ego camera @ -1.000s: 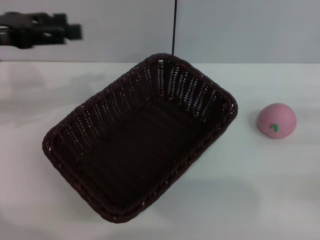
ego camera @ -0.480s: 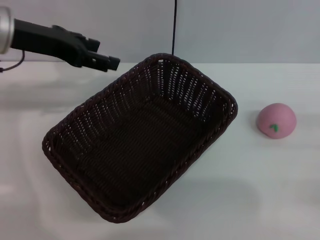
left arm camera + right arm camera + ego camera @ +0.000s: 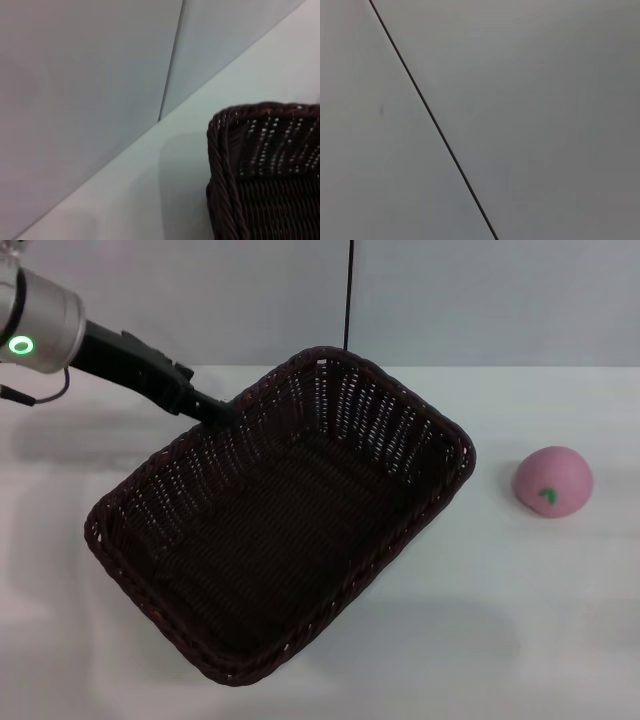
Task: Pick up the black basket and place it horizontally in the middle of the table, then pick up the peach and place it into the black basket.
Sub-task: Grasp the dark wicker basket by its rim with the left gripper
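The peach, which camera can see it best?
The head view: the whole peach sits in the open on the table, to the right of the basket. The left wrist view shows only a basket corner; the right wrist view shows only wall.

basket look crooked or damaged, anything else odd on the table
The basket sits askew, its long side diagonal to the table edge rather than horizontal. No damage shows. The left gripper is at its far rim. The peach lies apart, to its right.
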`<state>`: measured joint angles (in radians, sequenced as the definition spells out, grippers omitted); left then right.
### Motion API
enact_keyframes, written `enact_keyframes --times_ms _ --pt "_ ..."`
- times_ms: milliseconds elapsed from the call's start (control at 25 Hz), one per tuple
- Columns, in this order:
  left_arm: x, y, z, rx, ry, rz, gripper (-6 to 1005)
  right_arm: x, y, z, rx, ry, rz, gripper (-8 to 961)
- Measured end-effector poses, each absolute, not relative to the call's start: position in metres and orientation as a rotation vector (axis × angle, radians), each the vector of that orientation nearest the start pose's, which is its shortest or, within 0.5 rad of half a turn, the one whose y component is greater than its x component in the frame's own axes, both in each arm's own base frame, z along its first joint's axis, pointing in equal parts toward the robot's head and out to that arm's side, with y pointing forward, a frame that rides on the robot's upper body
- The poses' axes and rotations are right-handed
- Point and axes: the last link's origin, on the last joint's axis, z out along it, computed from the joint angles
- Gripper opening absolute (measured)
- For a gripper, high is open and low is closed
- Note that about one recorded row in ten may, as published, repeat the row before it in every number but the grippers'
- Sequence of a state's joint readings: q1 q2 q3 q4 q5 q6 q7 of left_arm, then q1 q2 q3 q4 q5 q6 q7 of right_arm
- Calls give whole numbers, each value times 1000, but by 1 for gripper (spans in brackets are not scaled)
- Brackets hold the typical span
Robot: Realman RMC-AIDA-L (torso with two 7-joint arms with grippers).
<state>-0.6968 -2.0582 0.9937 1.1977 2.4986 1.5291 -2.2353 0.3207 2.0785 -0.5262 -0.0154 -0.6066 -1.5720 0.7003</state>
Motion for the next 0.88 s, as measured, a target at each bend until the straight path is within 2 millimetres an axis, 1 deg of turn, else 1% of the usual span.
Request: enact_keyframes --times_ms 40,520,840,880 --pt "-189 393 42 -2628 -845 166 788 373 263 70 -1072 680 1176 465" --pt "-198 389 24 -2645 -874 294 774 374 262 69 -1068 685 1170 468" --pt "-200 388 22 -2633 -869 335 765 375 261 68 -1066 695 1165 469" --pt "-200 388 23 -2631 -867 330 718 375 261 68 -1066 695 1165 469"
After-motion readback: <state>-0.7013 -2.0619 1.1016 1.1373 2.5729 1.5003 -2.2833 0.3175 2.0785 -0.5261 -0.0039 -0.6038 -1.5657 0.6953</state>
